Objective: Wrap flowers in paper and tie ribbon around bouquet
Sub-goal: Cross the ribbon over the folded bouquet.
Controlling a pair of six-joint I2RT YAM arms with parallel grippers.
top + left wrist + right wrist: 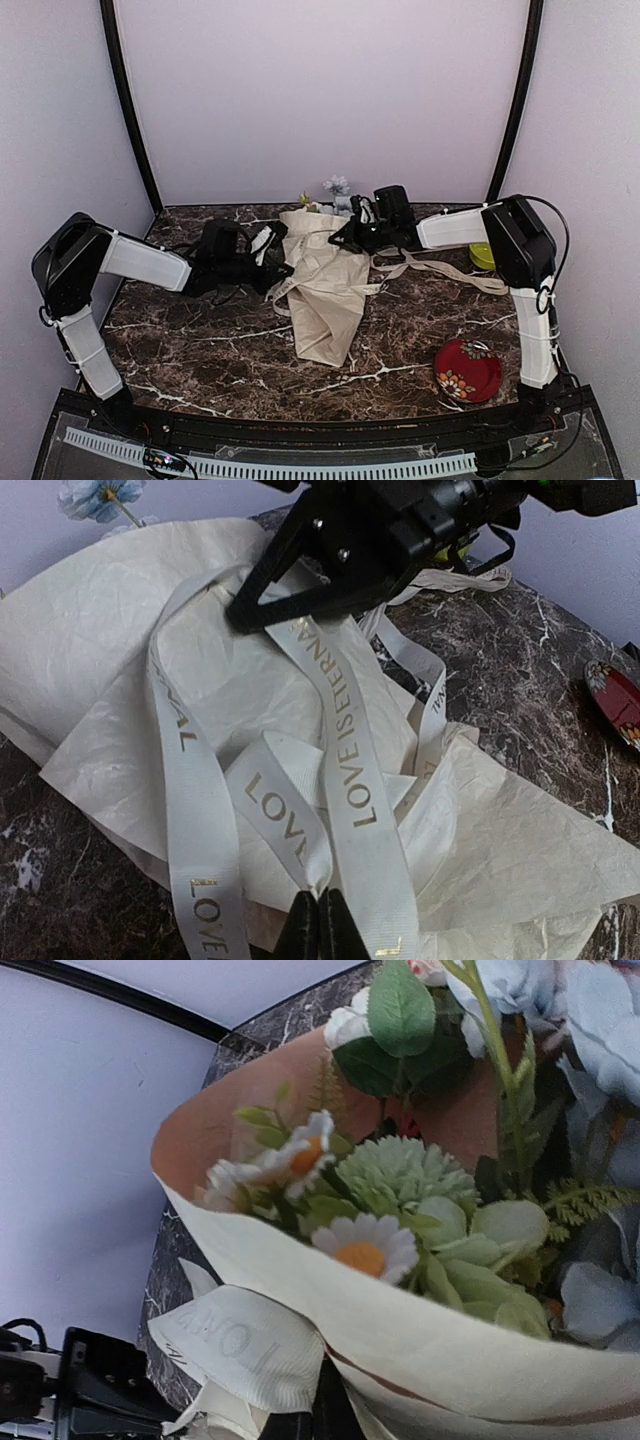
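Note:
The bouquet lies in mid-table: cream paper [325, 300] rolled into a cone, with the flowers [337, 187] at its far, wide end. A cream ribbon [345, 740] printed in gold "LOVE IS ETERNAL" loops loosely over the paper [90, 680]. My left gripper [320, 920] is shut on a ribbon fold at the cone's left side. My right gripper [245, 615] is shut on the ribbon from the far side. In the right wrist view a ribbon end [240, 1345] bulges over the right gripper [320, 1420], under the cone's rim [450, 1340], where daisies and green blooms [400, 1175] show.
A long tail of ribbon [440, 268] trails right across the dark marble table [200, 350]. A lime-green round thing [483, 255] sits by the right arm. A red flowered plate [468, 370] lies at the front right. Pale walls close the back and sides.

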